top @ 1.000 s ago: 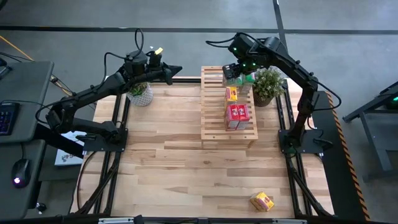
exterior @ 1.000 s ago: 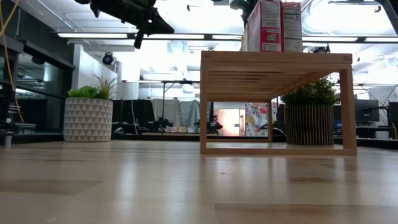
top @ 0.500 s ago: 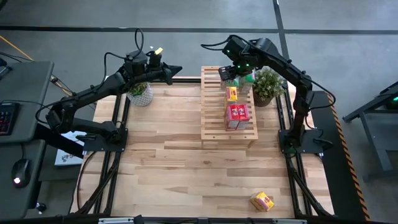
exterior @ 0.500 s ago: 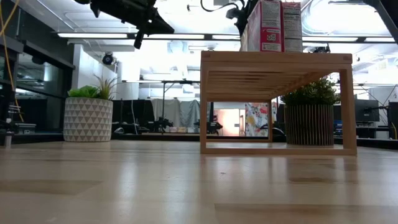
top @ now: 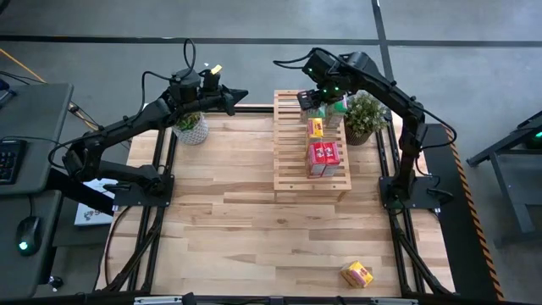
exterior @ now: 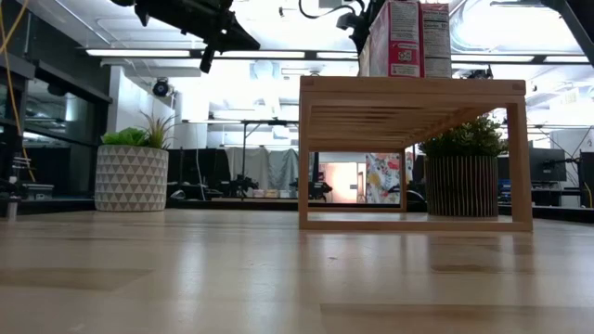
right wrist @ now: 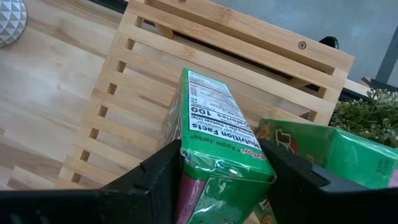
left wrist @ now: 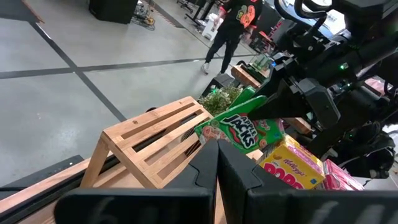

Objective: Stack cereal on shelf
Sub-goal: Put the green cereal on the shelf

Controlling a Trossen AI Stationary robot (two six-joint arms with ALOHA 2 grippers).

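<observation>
At the near edge of the tabletop (top: 254, 220) a yellow box (top: 356, 274) lies alone, well apart from everything else. Farther back stands the shelf (top: 310, 144), a slatted wooden rack. On its top, nearest the front, sit the two red boxes (top: 323, 158) side by side; behind them is a second yellow box (top: 314, 128), and at the far end a green box (top: 334, 108) rests on the slats.

The right pincer (top: 312, 99) is over the far end of the shelf, clenched on another green box (right wrist: 214, 130). The right wrist view shows that box upright between the dark fingers (right wrist: 160, 174), its nutrition panel facing the camera, with the resting green box just beside it and the slats below. The high view hardly shows the held box, since the arm covers it.

The left pincer (top: 240, 95) hangs above the far left part of the tabletop, near a white patterned plant pot (top: 192, 129), its fingers pressed together on nothing. Its wrist view looks across at the shelf's far end and the green and yellow boxes.

The low view shows the red boxes (exterior: 406, 37) standing on the shelf top, open space beneath it, and a dark ribbed plant pot (exterior: 462, 184) behind.
</observation>
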